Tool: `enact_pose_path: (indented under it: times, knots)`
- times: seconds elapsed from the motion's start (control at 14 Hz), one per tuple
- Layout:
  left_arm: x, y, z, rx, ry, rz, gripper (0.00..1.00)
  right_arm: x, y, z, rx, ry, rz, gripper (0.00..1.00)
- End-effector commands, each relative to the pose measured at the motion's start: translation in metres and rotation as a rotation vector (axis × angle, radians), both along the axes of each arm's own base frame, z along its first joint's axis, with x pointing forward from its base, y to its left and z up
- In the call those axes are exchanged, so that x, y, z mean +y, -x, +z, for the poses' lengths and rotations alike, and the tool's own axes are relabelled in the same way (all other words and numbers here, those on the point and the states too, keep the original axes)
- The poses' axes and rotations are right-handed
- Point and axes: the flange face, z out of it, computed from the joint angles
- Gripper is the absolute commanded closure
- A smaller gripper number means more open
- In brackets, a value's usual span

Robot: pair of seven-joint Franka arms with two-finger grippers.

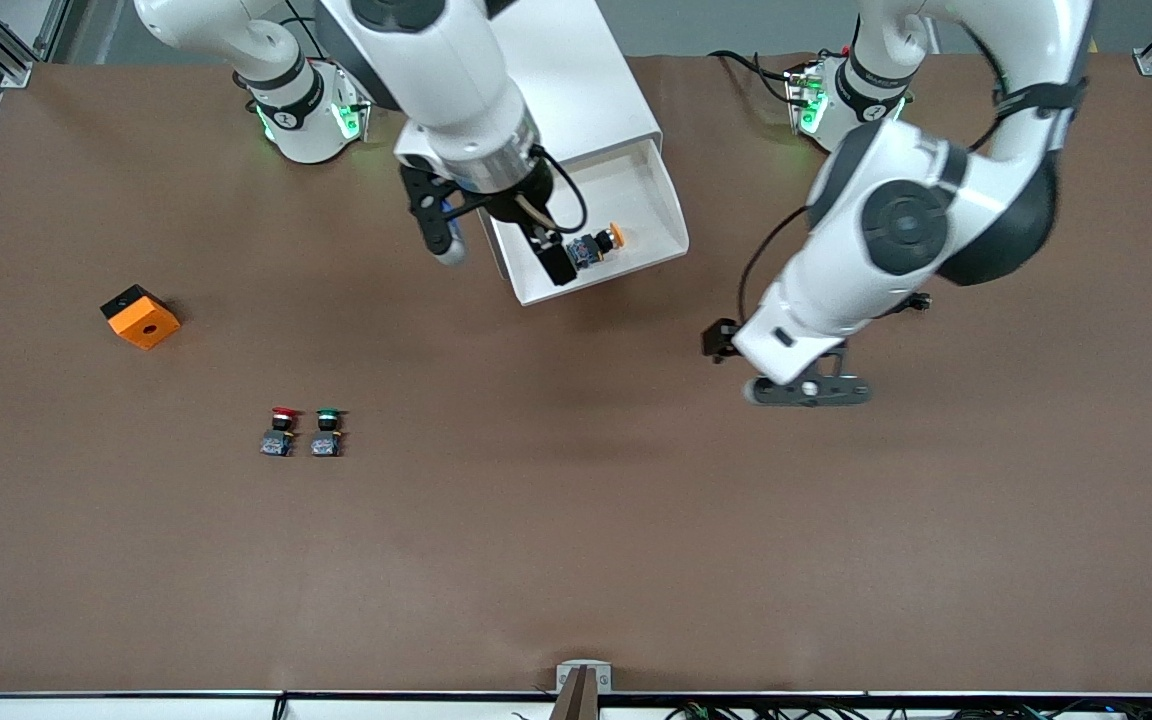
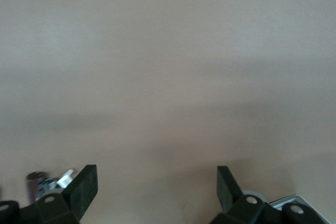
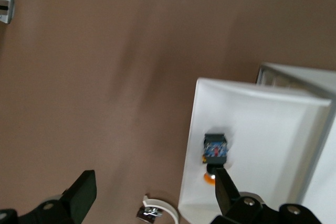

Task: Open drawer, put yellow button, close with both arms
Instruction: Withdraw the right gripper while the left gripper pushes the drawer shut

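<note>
The drawer (image 1: 636, 195) stands pulled out of the white cabinet (image 1: 576, 90), its white tray open to above. The yellow button (image 1: 598, 243) lies on its side in the tray, cap toward the left arm's end; in the right wrist view the button (image 3: 215, 149) rests on the drawer (image 3: 262, 129) floor. My right gripper (image 1: 502, 255) hangs open over the tray's edge at the right arm's end, one finger over the tray beside the button, the other over the table. It holds nothing (image 3: 153, 182). My left gripper (image 1: 808, 390) is open and empty (image 2: 155, 182) over bare table toward the left arm's end.
An orange block (image 1: 141, 316) with a black side sits toward the right arm's end of the table. A red-capped button (image 1: 280, 430) and a green-capped button (image 1: 327, 430) stand side by side nearer the front camera. The brown tabletop stretches wide around them.
</note>
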Motion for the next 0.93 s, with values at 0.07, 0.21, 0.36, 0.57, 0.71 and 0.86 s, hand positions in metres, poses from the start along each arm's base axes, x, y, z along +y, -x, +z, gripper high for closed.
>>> enact_pose_path:
  times: [0.07,0.21,0.36,0.57,0.71,0.86]
  knots:
    - [-0.024,-0.002,-0.036,0.016,0.005,0.065,0.0,-0.048,-0.004,0.026,-0.025,0.045,0.198,0.0]
    - [-0.049,0.02,-0.059,0.072,-0.035,0.182,0.0,-0.066,-0.002,0.041,-0.072,0.101,0.33,0.0]
    - [-0.075,0.043,-0.071,0.106,-0.07,0.292,0.0,-0.08,0.008,0.048,-0.059,0.176,0.471,0.0]
    - [-0.111,0.084,-0.089,0.14,-0.116,0.343,0.0,-0.124,0.016,0.066,0.002,0.209,0.641,0.0]
    - [-0.126,0.102,-0.095,0.196,-0.096,0.345,0.0,-0.148,0.021,0.074,0.044,0.214,0.747,0.0]
    - [-0.138,0.115,-0.095,0.241,-0.068,0.34,0.0,-0.18,0.02,0.082,0.066,0.206,0.825,0.0]
